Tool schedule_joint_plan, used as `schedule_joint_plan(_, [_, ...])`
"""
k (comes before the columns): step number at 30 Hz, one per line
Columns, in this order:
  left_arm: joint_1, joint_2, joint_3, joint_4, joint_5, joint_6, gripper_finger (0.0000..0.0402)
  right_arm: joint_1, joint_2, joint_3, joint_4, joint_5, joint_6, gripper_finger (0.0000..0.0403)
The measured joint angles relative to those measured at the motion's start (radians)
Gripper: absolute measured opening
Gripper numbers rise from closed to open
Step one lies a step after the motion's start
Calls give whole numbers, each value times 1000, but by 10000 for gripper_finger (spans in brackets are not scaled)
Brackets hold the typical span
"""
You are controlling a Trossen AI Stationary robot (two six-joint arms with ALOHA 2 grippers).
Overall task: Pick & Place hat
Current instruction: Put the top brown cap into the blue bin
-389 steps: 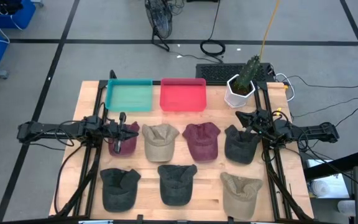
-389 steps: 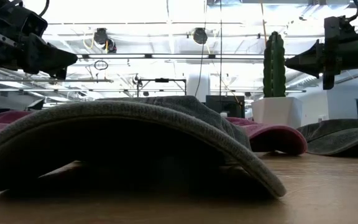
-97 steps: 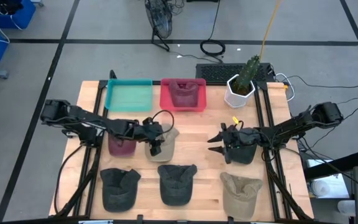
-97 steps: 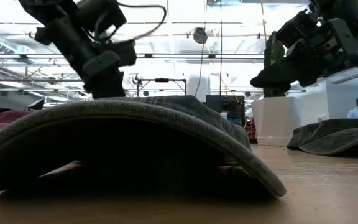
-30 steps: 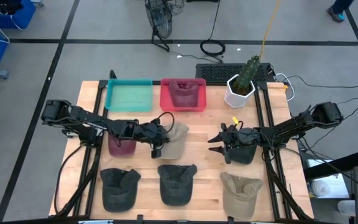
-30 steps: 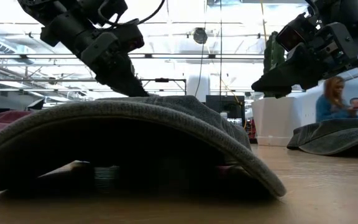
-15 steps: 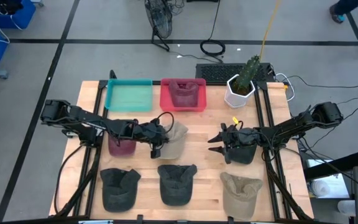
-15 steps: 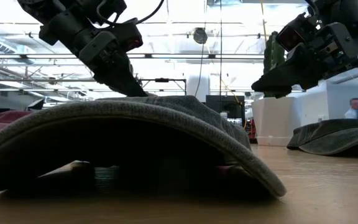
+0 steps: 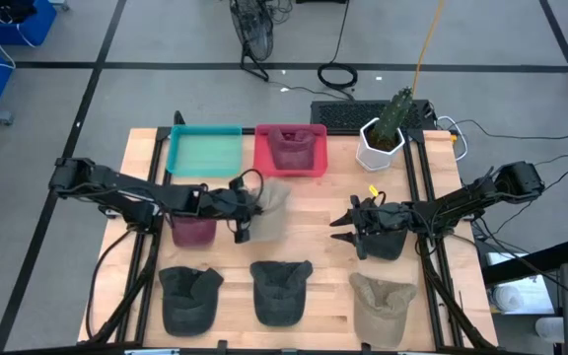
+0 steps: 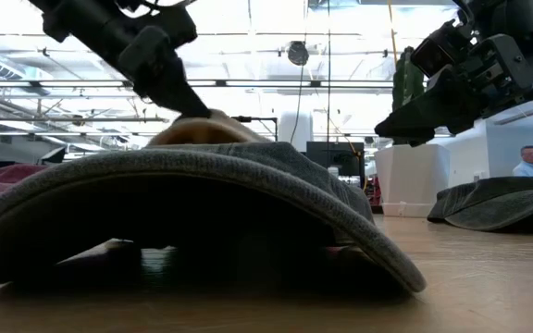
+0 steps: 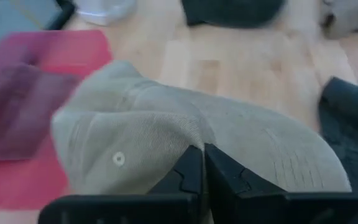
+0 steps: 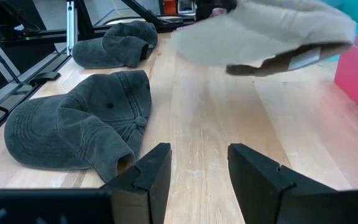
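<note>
A: Count of hats on the table?

B: Seven in the high view. One beige hat (image 9: 269, 209) is pinched in the closed fingers of the left gripper (image 9: 242, 210), near the middle of the table (image 9: 314, 286), just in front of the red tray (image 9: 291, 164); the right wrist view shows it lifted clear of the wood. One maroon hat (image 9: 290, 148) lies inside the red tray, another maroon hat (image 9: 193, 231) sits under the left arm. Three dark grey hats: two in the front row (image 9: 187, 296) (image 9: 282, 290) and one (image 9: 383, 242) under the right arm. One more beige hat (image 9: 383, 308) is at the front right.

A: Trays?

B: Two. The teal tray (image 9: 205, 151) holds nothing; the red one is beside it.

A: Right gripper?

B: The right gripper (image 9: 340, 229) hangs above the table with jaws apart, holding nothing, beside the dark grey hat.

A: Other items?

B: One potted cactus (image 9: 385, 133) at the back right corner.
</note>
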Motion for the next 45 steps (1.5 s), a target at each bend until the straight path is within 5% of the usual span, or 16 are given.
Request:
schedule_joint_plan(12, [-7,-35,1,-13,-117,132,7,0,0,0,0,-4,-75,144])
schedule_joint_plan(17, [51,-98,50,-148,-128,173,11,0,0,0,-9,-6,-97,144])
schedule_joint_plan(27, [272,-214,267,-562,-16,213,8,0,0,0,-39,-85,-150,144])
schedule_joint_plan(35, [487,-209,322,-691,93,289,9,0,0,0,-23,-85,-180,144])
schedule_joint_plan(45, [666,-166,321,-723,108,405,6,0,0,0,-19,-84,-187,144])
